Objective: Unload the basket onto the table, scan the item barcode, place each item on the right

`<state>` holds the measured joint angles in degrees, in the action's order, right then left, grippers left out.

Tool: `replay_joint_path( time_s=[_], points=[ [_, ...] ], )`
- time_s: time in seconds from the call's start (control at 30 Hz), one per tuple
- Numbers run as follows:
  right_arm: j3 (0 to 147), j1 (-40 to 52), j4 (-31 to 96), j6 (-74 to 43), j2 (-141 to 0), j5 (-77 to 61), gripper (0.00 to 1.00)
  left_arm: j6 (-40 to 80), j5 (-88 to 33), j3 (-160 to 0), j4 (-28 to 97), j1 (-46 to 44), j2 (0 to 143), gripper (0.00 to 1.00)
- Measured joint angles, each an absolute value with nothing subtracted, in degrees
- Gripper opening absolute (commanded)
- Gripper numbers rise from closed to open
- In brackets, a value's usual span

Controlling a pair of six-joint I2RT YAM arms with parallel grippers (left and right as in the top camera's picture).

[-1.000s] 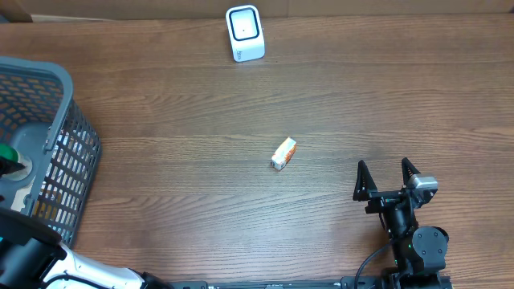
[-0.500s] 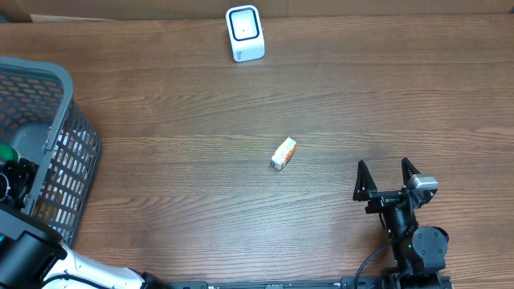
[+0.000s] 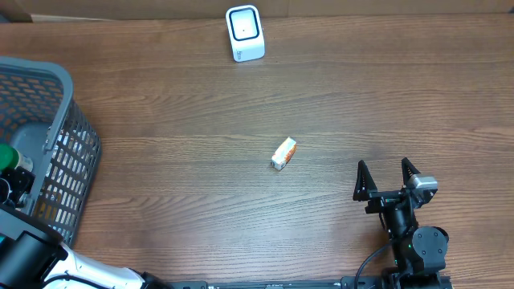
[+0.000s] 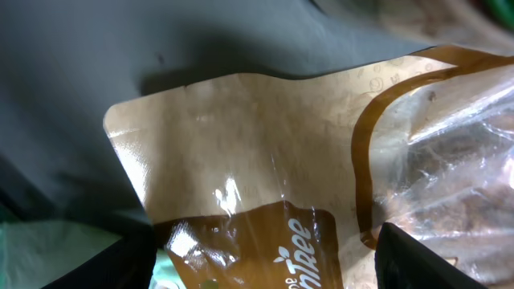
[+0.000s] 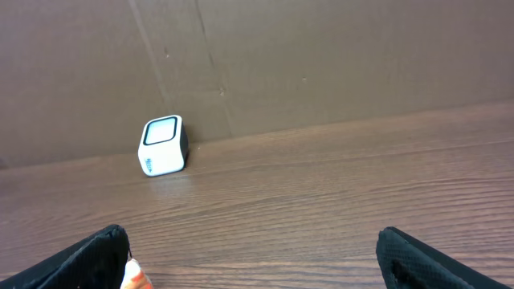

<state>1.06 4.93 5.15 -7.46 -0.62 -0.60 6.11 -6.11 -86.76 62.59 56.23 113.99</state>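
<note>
Down inside the grey mesh basket [image 3: 76, 152] at the table's left edge: left gripper [image 4: 265, 249], fingers [image 4: 120, 261] apart at either side of the wrist view, poised over a brown kraft pouch [image 4: 225, 144] with a clear window. Cannot tell whether the tips touch the pouch. Pouch lying flat on a dark grey surface, one rounded corner and two straight edges bare toward the upper left, window side running out of frame to the right. Tight quarters there: basket walls close around, a green item [image 3: 6, 152] lying in there too.

Out on the wooden table [image 3: 177, 120]: small orange-and-white box [image 3: 283, 153], lying alone near the middle, turned diagonally, touching nothing. Bare wood all round it.

At the far edge, just in front of the cardboard wall [image 5: 321, 56]: white barcode scanner [image 3: 245, 32], upright, dark-rimmed pale window facing up and toward the arms. Well apart from the box, with a wide strip of free wood between.

Near the front edge, to the right of the box: right gripper [image 3: 384, 166], fingers spread wide, holding nothing, pointing toward the far edge. Box corner just showing beside its left finger in the wrist view. Open table ahead, to the right, and across to the basket.
</note>
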Motion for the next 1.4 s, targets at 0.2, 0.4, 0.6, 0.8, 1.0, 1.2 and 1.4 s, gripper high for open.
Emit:
replay_joint_path(
  time_s=[0.2, 0.4, 0.6, 0.8, 1.0, 1.2, 1.4],
  points=[
    [1.06, 4.93, 5.15, -7.46, -0.62, -0.60, 1.00, 6.87, -5.39, -83.64, 56.14, 55.07, 113.03, 0.70],
    [1.06, 4.93, 5.15, -7.46, -0.62, -0.60, 1.00, 7.66, -5.30, -78.74, 48.12, 51.77, 111.35, 0.59],
    [1.06, 4.93, 5.17, -7.49, -0.62, -0.62, 1.00, 8.78, -6.48, -76.36, 44.27, 50.22, 110.63, 0.04],
    [1.06, 4.93, 5.17, -7.46, -0.62, -0.60, 1.00, 8.99, -6.61, -76.36, 44.36, 49.95, 110.56, 0.04],
    [1.06, 4.93, 5.17, -7.49, -0.62, -0.60, 1.00, 9.06, -6.59, -76.60, 46.19, 49.95, 110.50, 0.04],
    [1.06, 4.93, 5.15, -7.49, -0.62, -0.58, 1.00, 9.04, -5.61, -79.20, 53.45, 49.95, 110.48, 0.04],
    [1.06, 4.93, 5.17, -7.49, -0.62, -0.60, 1.00, 9.06, -4.14, -84.49, 61.82, 49.95, 110.06, 0.04]
  ],
)
